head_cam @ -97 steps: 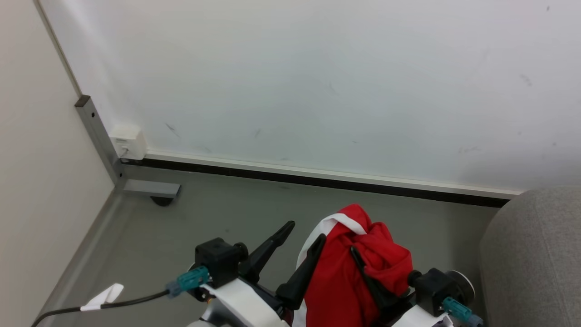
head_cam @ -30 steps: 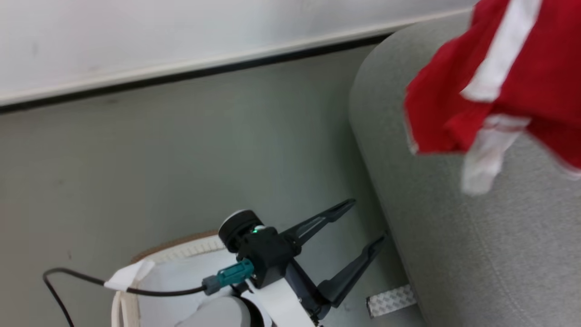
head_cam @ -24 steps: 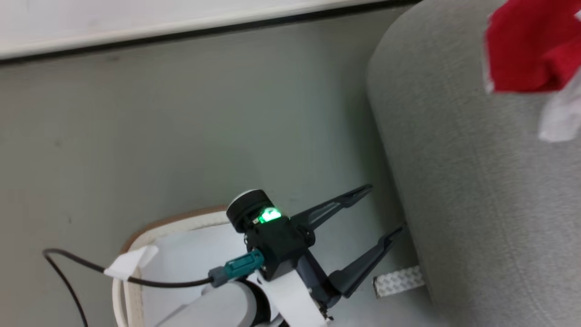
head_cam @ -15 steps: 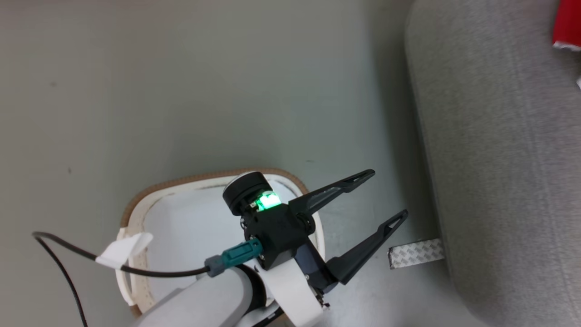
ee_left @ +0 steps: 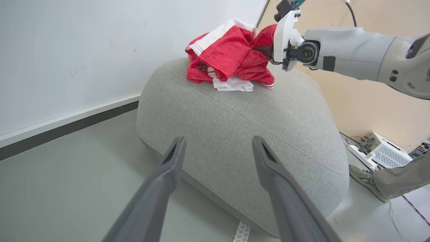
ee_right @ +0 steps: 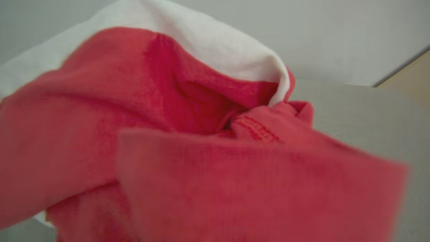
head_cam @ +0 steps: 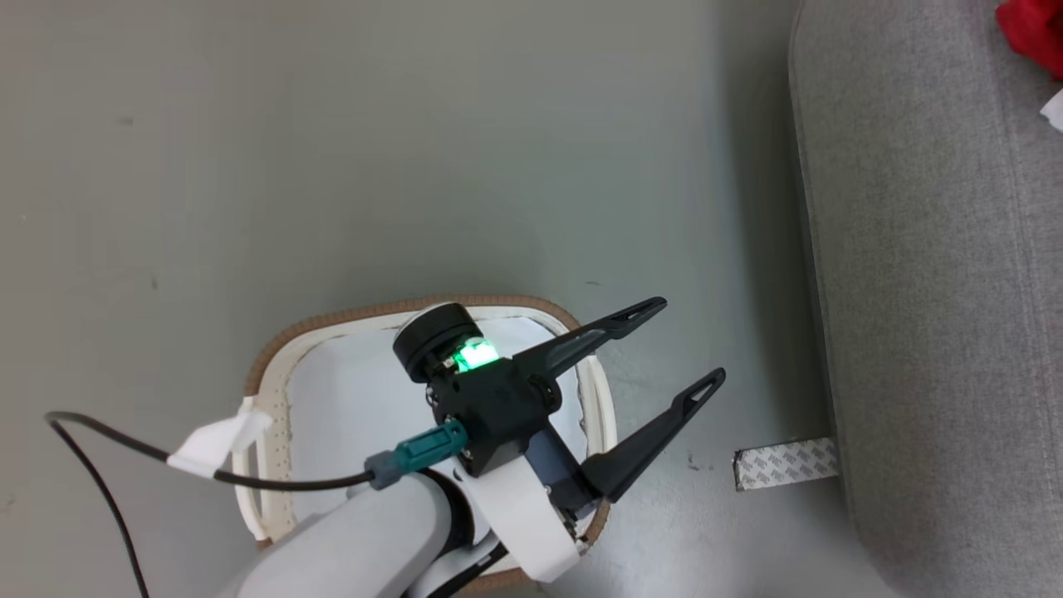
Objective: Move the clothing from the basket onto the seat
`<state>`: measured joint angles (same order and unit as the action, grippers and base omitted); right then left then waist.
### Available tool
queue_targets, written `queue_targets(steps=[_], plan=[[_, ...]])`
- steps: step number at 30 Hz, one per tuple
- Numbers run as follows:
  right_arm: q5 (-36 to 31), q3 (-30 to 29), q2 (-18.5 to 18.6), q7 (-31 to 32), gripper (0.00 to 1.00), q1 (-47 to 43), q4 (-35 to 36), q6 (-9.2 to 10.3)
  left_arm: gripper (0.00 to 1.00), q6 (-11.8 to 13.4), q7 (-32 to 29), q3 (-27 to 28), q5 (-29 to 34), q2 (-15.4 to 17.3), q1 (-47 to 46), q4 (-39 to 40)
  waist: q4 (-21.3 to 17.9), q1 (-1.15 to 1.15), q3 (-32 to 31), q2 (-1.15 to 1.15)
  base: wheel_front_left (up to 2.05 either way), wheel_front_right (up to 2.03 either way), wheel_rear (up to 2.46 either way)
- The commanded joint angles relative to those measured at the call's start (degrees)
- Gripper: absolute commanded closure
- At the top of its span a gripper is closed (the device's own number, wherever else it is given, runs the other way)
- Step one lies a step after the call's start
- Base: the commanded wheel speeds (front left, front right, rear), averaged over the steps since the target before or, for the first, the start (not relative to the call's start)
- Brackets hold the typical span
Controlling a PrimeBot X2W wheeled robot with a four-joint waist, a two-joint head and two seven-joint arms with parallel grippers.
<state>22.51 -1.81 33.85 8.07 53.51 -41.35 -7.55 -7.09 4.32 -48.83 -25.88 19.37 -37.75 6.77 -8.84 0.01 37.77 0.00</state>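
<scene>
The red clothing (ee_left: pixel 231 55) with its white stripe lies bunched on top of the grey seat (ee_left: pixel 242 127). My right gripper (ee_left: pixel 265 50) is shut on its upper right fold, fingers buried in the cloth. Red fabric (ee_right: pixel 201 151) hides those fingers in the right wrist view. From the head, a scrap of the clothing (head_cam: pixel 1034 29) shows at the top right on the seat (head_cam: pixel 930 291). My left gripper (head_cam: pixel 688 342) hangs open and holds nothing, over the right rim of the white basket (head_cam: pixel 274 365), pointing at the seat. The basket's white inside shows bare. The left gripper (ee_left: pixel 218 143) frames the seat's side.
A strip of patterned tape (head_cam: pixel 785 463) lies on the grey floor by the seat's foot. A black cable with a white tag (head_cam: pixel 212 440) trails off my left forearm. A person's shoe and trouser leg (ee_left: pixel 369 178) and a white box with cables (ee_left: pixel 383 151) sit beyond the seat.
The head camera has swung downward, so the wall has left the picture and the basket has come fully in. The clothing has passed rightward over the seat. The left gripper stays open.
</scene>
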Motion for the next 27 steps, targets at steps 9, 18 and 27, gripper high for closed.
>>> queue_targets(steps=[9,18,27], plan=[[1.78,2.82,-1.41,3.04,0.00,-1.90,-5.35,0.12,0.00,0.88,1.82,-0.18,-1.57,-0.16,1.95,-2.12,-1.05,-0.01,-7.28,0.00,0.00,0.00,0.00],[2.44,11.35,3.57,7.87,0.00,-6.05,-2.65,0.13,0.00,3.03,4.64,0.66,-3.99,-0.93,6.66,-5.19,-2.17,-0.01,-20.79,0.00,0.00,0.00,0.00],[7.04,15.11,9.84,8.32,0.00,-11.23,10.57,0.12,0.00,7.80,7.74,5.22,-7.59,-0.13,12.11,-6.99,1.17,-0.01,-32.49,0.00,0.00,0.00,0.00]])
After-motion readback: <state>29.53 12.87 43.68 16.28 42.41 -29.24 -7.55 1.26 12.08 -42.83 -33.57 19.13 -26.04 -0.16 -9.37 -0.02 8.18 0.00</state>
